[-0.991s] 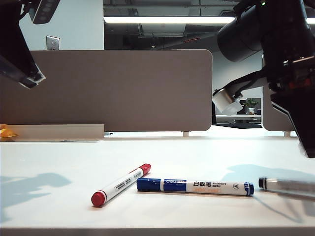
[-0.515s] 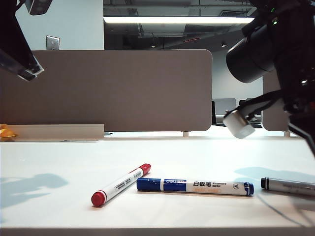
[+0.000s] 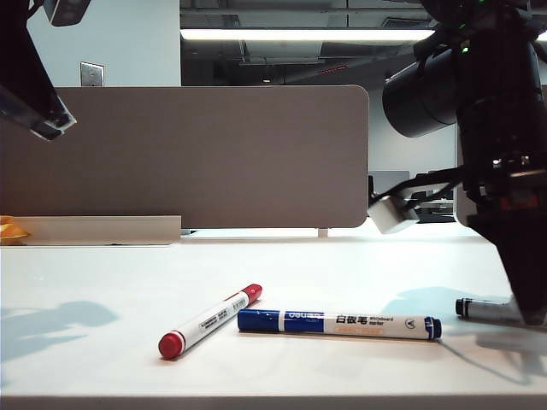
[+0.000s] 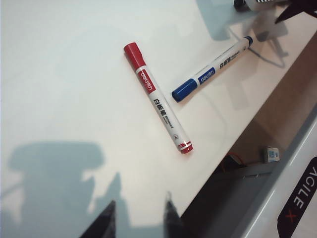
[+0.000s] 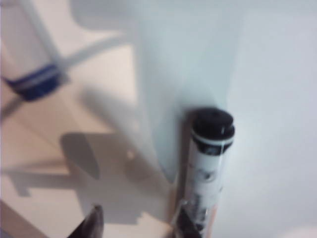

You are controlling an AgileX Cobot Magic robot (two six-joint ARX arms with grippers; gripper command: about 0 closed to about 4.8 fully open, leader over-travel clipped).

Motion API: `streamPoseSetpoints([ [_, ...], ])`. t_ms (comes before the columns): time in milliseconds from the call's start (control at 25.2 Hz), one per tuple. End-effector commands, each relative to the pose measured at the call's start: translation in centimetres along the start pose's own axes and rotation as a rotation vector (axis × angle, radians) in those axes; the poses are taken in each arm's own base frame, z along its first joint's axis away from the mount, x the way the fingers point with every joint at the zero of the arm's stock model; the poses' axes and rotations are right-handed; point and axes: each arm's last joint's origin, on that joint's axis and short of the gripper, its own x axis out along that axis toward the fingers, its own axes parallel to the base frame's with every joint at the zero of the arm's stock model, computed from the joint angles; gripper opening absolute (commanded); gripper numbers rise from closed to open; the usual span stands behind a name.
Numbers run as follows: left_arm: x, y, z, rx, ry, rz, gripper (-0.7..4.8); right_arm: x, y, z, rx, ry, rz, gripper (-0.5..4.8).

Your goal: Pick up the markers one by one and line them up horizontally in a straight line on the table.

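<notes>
Three markers lie on the off-white table [image 3: 102,282]. The red marker [image 3: 209,321] [image 4: 158,110] rests at an angle, its far end close to the blue marker [image 3: 338,323] [image 4: 213,69]. To the right, about level with the blue one, lies the black marker [image 3: 479,308] [image 5: 210,153]. My right gripper [image 3: 530,312] [image 5: 139,220] stands low over its hidden far part, open; the barrel lies against one fingertip [image 5: 185,220], outside the gap. My left gripper [image 3: 51,128] [image 4: 138,218] hangs high at the left, open, holding nothing.
A grey-brown partition panel [image 3: 214,154] stands behind the table, with a pale ledge [image 3: 94,229] at its foot and a yellow object [image 3: 7,229] at the far left. The table's front edge runs along the bottom of the exterior view.
The black marker has come to rest on the table, and my right gripper has pulled away and come back leftward, low over it. The left arm has kept still.
</notes>
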Motion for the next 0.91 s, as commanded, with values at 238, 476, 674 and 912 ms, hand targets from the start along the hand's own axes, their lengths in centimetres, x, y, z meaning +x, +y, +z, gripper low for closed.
streamPoseSetpoints([
  [238,-0.1,-0.1,0.1,0.009,-0.01,-0.003,1.23,-0.4,-0.8,0.5,0.034,0.0,-0.155,1.9],
  [476,-0.1,-0.1,0.1,0.009,-0.01,-0.004,1.23,-2.1,-2.2,1.6,0.086,-0.035,-0.408,1.9],
  [674,-0.1,-0.1,0.1,0.007,-0.006,-0.005,1.23,-3.2,-3.4,1.9,0.123,-0.099,-0.453,1.9],
  [912,-0.1,-0.1,0.0,0.004,-0.003,-0.007,1.23,-2.8,-7.1,-1.1,0.252,-0.139,-0.37,2.25],
])
